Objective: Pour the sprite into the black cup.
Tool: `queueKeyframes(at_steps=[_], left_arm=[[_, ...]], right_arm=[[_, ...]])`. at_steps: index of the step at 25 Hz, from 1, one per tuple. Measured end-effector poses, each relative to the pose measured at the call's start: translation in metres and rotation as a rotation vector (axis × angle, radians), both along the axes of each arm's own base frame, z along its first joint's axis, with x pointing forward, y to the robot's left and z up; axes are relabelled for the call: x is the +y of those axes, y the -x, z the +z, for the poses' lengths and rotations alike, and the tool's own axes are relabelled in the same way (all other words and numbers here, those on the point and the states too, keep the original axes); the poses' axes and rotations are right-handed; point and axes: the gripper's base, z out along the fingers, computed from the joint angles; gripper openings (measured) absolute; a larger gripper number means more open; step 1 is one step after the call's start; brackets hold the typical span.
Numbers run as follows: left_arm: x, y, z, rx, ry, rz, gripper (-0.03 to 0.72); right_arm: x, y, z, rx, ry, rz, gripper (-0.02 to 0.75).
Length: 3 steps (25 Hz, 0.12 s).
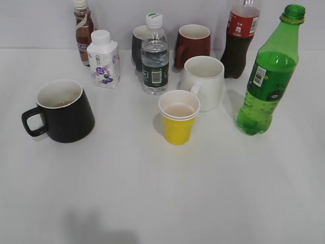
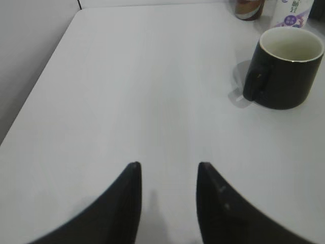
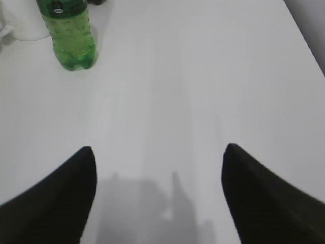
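The sprite (image 1: 266,76), a tall green bottle with a green cap, stands upright at the right of the table; its lower part shows at the top left of the right wrist view (image 3: 71,30). The black cup (image 1: 63,111), wide with a white inside and its handle to the left, stands at the left; it also shows at the upper right of the left wrist view (image 2: 284,66). My left gripper (image 2: 167,165) is open and empty over bare table, well short of the cup. My right gripper (image 3: 158,148) is wide open and empty, short of the bottle. Neither gripper shows in the exterior view.
A yellow paper cup (image 1: 178,118) stands mid-table. Behind it are a white mug (image 1: 203,81), a clear water bottle (image 1: 154,56), a dark red mug (image 1: 193,44), a narrow dark mug (image 1: 138,46), a cola bottle (image 1: 239,38), a small white carton (image 1: 104,60) and a brown drink bottle (image 1: 83,30).
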Motion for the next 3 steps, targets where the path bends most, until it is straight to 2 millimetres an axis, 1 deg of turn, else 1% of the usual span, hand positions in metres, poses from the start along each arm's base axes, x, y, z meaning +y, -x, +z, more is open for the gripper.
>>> queueKeyframes(at_steps=[3], left_arm=[[0.0,0.0,0.0,0.0,0.0,0.0,0.253]], right_arm=[[0.0,0.0,0.0,0.0,0.0,0.0,0.575]])
